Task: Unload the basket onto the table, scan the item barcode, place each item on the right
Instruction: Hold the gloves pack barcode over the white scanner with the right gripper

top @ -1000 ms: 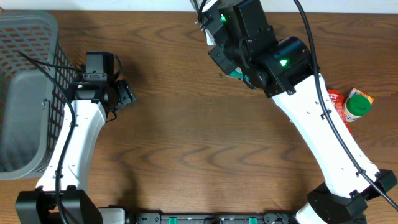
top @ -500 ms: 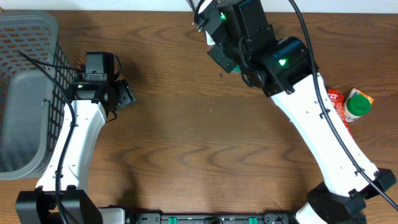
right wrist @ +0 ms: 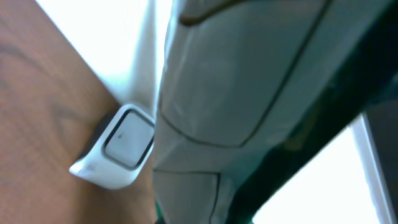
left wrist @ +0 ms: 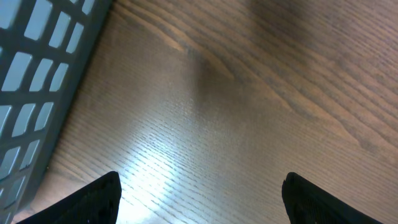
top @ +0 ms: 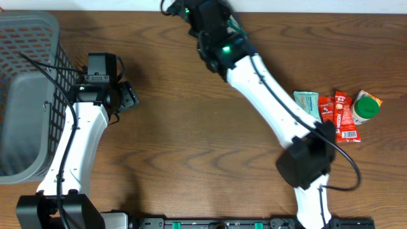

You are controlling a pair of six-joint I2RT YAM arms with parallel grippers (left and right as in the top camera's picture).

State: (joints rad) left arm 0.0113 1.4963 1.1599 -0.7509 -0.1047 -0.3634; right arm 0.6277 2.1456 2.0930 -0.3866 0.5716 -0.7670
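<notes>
The right claw (top: pixel 202 18) was clenched on a pale pouch (right wrist: pixel 224 81), which was held close to the white scanner (right wrist: pixel 119 148) at the tabletop (left wrist: pixel 249 112) edge. The left claw (left wrist: pixel 199 196) was released beside the basket (left wrist: pixel 37 68).

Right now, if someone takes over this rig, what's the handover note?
Left gripper: open, empty, over bare table beside the basket.
Right gripper: shut, at the table's far edge by a white device, likely the scanner. Something pale and teal fills its wrist view, too blurred to name.
Lying at right: teal packet, red packets, green-capped bottle.
Done: no scan can be confirmed.
Left: scan, then those items.
</notes>
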